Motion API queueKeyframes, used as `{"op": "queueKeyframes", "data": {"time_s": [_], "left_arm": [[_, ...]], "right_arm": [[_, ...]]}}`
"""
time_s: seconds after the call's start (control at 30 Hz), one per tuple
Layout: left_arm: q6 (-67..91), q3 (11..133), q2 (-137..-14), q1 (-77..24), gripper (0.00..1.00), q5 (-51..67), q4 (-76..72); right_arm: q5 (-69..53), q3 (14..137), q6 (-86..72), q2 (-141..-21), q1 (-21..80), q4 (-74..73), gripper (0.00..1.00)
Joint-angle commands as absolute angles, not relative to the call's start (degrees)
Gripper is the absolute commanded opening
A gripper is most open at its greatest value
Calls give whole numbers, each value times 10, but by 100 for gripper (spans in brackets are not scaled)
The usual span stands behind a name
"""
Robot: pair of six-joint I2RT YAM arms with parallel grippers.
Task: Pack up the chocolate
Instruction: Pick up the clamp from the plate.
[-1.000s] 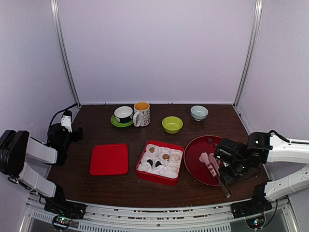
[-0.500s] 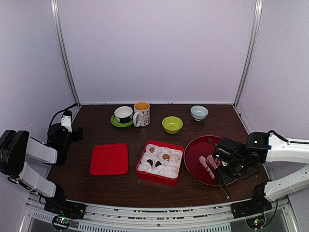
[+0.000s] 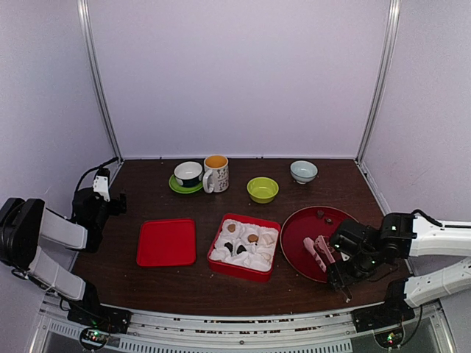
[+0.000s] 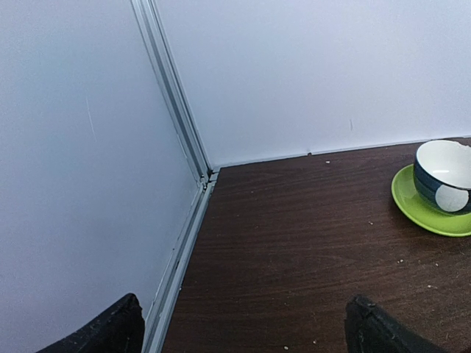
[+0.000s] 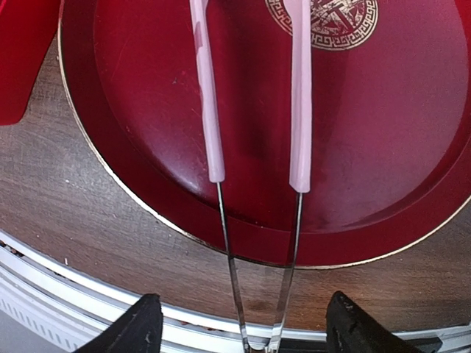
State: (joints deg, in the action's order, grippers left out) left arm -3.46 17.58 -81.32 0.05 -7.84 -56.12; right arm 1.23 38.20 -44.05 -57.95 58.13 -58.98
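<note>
Plainly, the tabletop (image 3: 184, 287) carries the plate (image 3: 294, 232) at lower right of the top view, beside the box (image 3: 239, 271). The right tool (image 5: 245, 318) stands wide astride the tongs (image 5: 210, 110), touching neither arm. The left tool (image 4: 243, 327), far left, is wide and holds nothing. Closing on the thin wire end, which overhangs the plate's rim, could squirt the tongs sideways or tip the plate. The chocolate (image 3: 252, 237) sits in the box; two dark specks on the plate may be more.
</note>
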Motion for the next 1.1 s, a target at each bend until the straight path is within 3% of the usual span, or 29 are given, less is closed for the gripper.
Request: {"op": "queueKeyframes", "data": {"time_s": [0.0, 0.37, 0.83, 1.07], "left_arm": [[-33, 182, -816, 6, 98, -74, -594], [-32, 182, -816, 6, 98, -74, -594], [-32, 183, -817, 6, 98, -74, -594], [-32, 182, -816, 6, 98, -74, -594]], "right_arm": [[7, 366, -461, -559, 582, -562, 79], [1, 350, -467, -557, 581, -547, 72], [0, 341, -471, -563, 588, -539, 74], [8, 338, -474, -581, 594, -537, 66]]}}
